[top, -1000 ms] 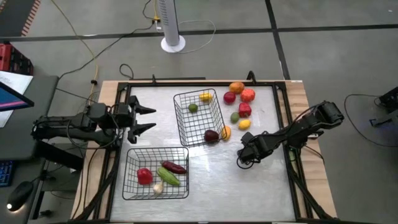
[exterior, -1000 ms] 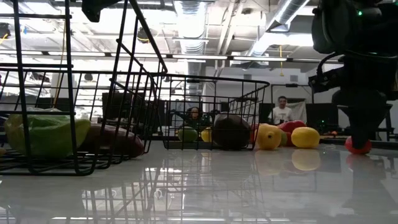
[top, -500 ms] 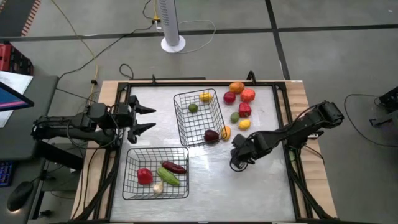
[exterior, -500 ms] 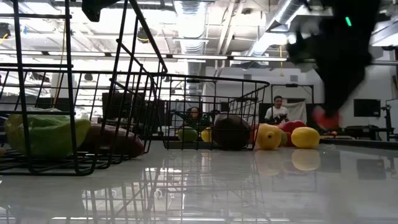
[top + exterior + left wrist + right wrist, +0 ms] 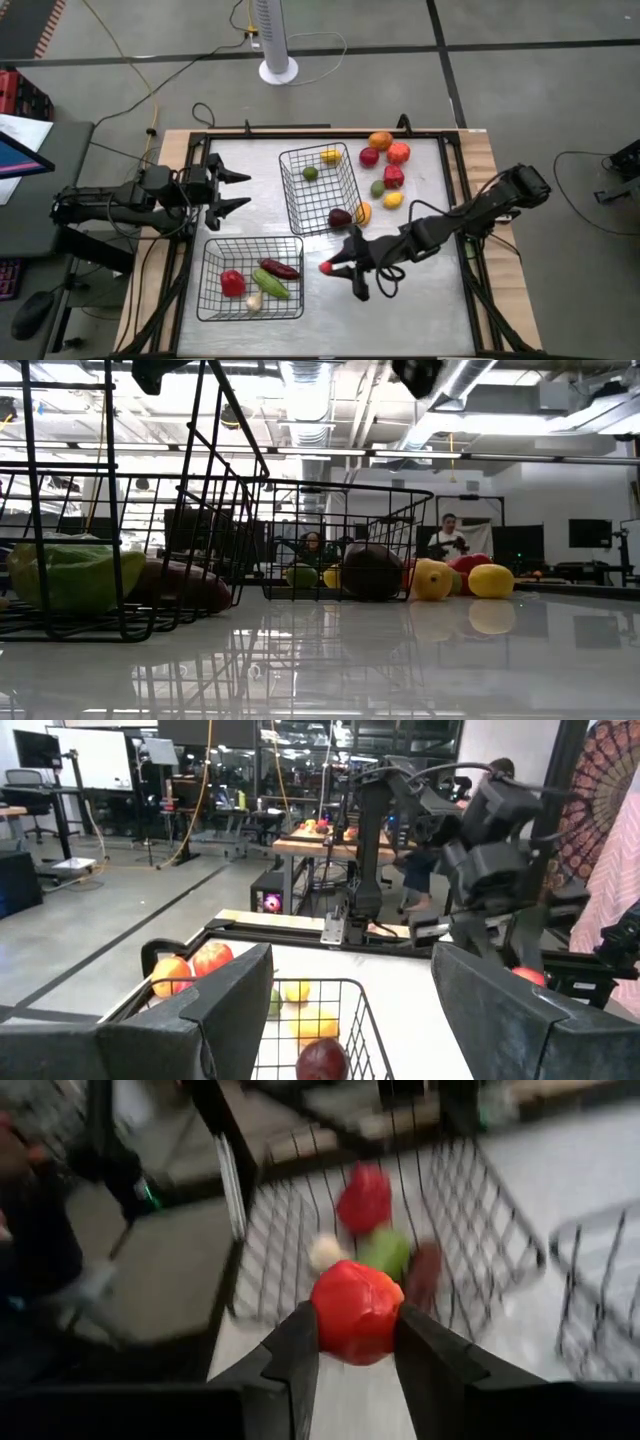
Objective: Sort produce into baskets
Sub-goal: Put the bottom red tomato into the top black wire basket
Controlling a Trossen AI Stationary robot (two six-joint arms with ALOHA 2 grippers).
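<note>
A white table holds two black wire baskets. The upper basket (image 5: 320,190) contains three pieces: a yellow one (image 5: 330,155), a small green one (image 5: 310,173) and a dark maroon one (image 5: 340,217). The lower basket (image 5: 251,278), nearer the left arm, holds four: a red pepper (image 5: 232,283), a green vegetable (image 5: 270,283), a dark red chili (image 5: 279,268) and a small white piece (image 5: 254,301). Six more pieces lie loose on the table beside the upper basket: one orange (image 5: 380,141), three red, one green (image 5: 377,188) and one yellow (image 5: 393,199), with another yellow-orange piece (image 5: 363,212) touching the basket's corner. The right gripper (image 5: 333,266) reaches out just beside the lower basket, its fingers clamped on a red tomato (image 5: 357,1311). The left gripper (image 5: 235,190) waits at the table's left edge, fingers spread wide and empty.
</note>
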